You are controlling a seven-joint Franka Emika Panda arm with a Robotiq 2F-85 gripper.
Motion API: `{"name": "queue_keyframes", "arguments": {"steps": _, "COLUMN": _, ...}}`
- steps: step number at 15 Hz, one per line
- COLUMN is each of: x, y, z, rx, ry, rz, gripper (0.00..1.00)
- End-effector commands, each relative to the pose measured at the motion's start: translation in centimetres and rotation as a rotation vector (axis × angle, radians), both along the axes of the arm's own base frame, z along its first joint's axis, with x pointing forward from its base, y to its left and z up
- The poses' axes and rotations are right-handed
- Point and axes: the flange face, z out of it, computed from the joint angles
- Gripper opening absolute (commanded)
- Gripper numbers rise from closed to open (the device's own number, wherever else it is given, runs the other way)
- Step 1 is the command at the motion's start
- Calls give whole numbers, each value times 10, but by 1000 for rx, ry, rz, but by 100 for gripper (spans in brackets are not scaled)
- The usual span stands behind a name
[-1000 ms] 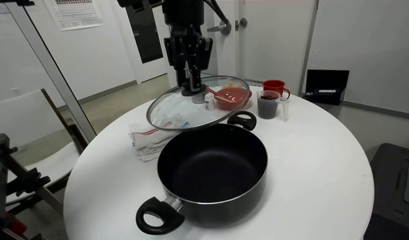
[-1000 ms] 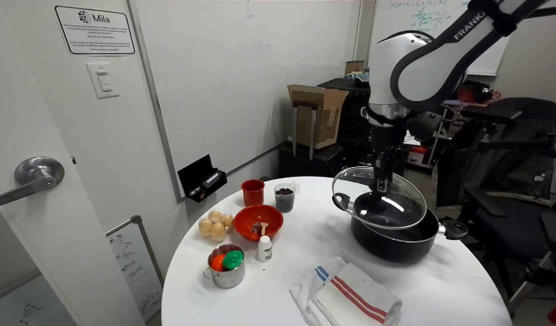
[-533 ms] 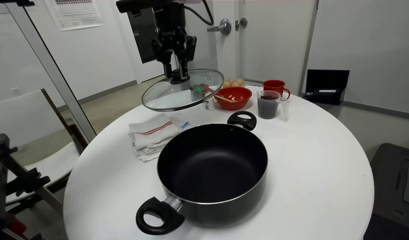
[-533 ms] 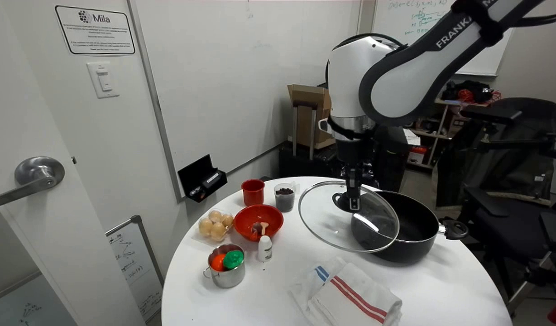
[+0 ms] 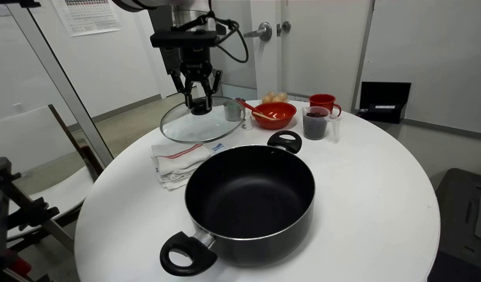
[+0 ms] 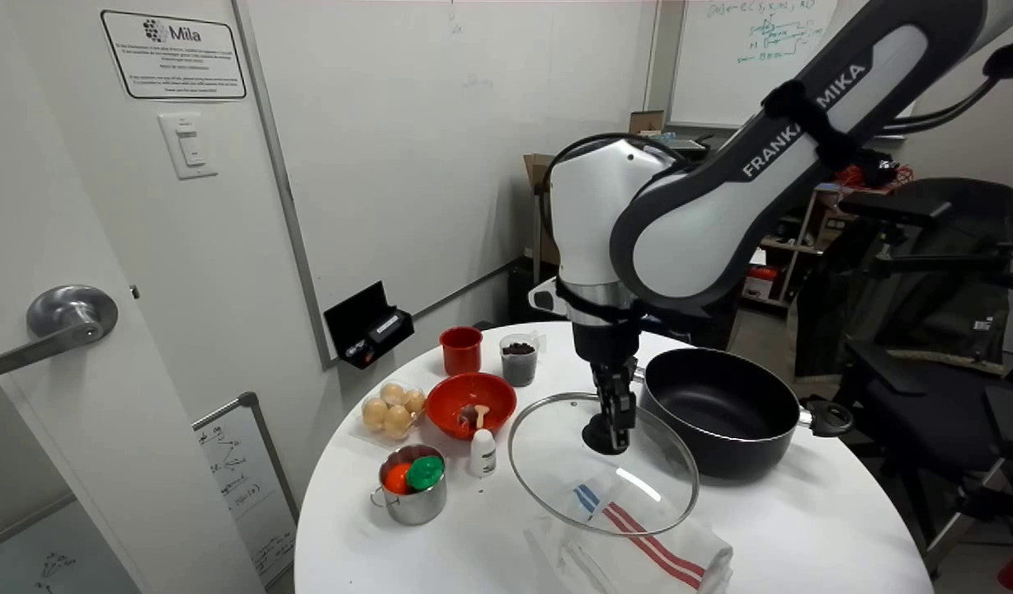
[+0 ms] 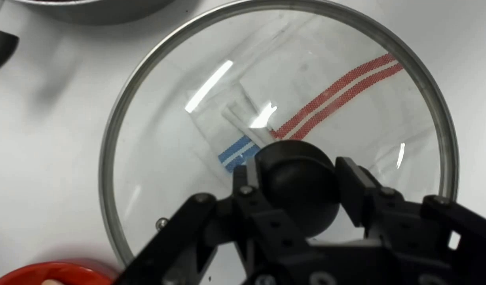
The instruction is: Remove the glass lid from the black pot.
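The glass lid hangs tilted from my gripper, which is shut around its dark centre knob. In an exterior view the lid is beside the black pot, over the folded towel, with the gripper on the knob. A gap between lid and table seems to remain, but its height is hard to tell. In the wrist view the knob sits between the fingers and the lid fills the middle. The pot stands open with a bare dark inside; its edge shows in the wrist view.
A folded striped towel lies under the lid. Nearby stand a red bowl with a utensil, a white bottle, a metal cup with toys, eggs, a red mug and a measuring cup.
The gripper has carried the lid from partly over the pot to above the towel, towards the bowl side, and lowered it lately. The pot is now uncovered. The pot has not moved.
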Motion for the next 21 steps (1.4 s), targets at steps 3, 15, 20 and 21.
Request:
{"name": "queue_keyframes", "arguments": {"steps": 3, "x": 5, "y": 8, "z": -44, "rx": -35, "ry": 17, "rz": 218, "gripper": 24}}
{"name": "queue_keyframes", "arguments": {"steps": 15, "x": 3, "y": 17, "z": -91, "rx": -126, "ry": -8, "rz": 394, "gripper": 74}}
{"name": "queue_keyframes", "arguments": {"steps": 20, "x": 6, "y": 13, "z": -70, "rx": -104, "ry": -40, "rz": 401, "gripper": 99}}
{"name": "queue_keyframes", "arguments": {"steps": 21, "x": 6, "y": 11, "z": -61, "rx": -96, "ry": -54, "rz": 401, "gripper": 100}}
